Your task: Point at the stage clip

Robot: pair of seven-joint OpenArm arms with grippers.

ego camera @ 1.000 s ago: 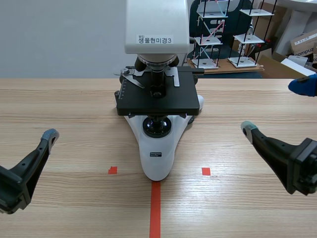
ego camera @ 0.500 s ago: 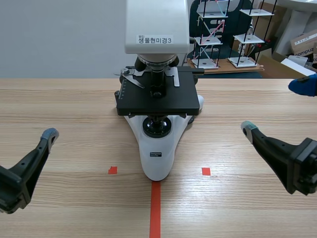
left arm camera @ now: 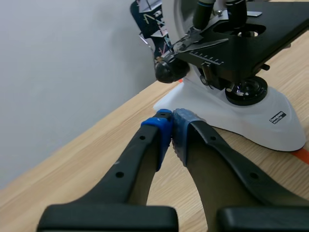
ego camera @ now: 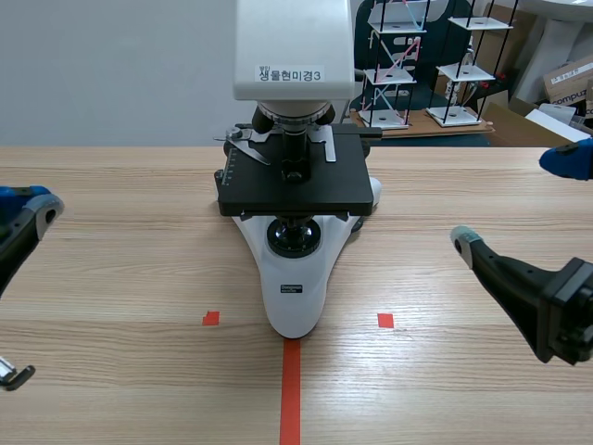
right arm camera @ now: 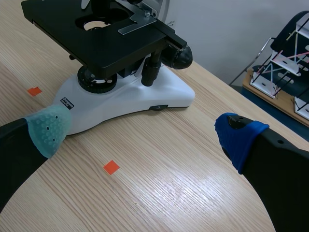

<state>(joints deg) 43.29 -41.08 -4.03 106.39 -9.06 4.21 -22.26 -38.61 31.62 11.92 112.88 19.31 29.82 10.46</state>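
The white microscope (ego camera: 295,278) stands at the table's middle with a black stage (ego camera: 295,190). A thin metal stage clip (ego camera: 243,145) lies on the stage's far left part; it also shows in the left wrist view as the stage clip (left arm camera: 200,42), well ahead of the shut fingers. A second metal clip (ego camera: 326,144) lies at the stage's right, seen as the clip (right arm camera: 137,24) in the right wrist view. My left gripper (ego camera: 32,202) is shut on nothing at the table's left edge, far from the microscope. My right gripper (right arm camera: 145,135) stands open to the right of the microscope's base.
Orange-red tape marks (ego camera: 291,389) lie in front of the microscope. Behind the table at the back right stand wire-frame racks (ego camera: 417,65) and cardboard boxes (ego camera: 570,82). Bare wood surrounds the microscope on both sides.
My left gripper has shut, and its tip has swung up and to the left in the scene view. The right arm and the microscope have stayed in place.
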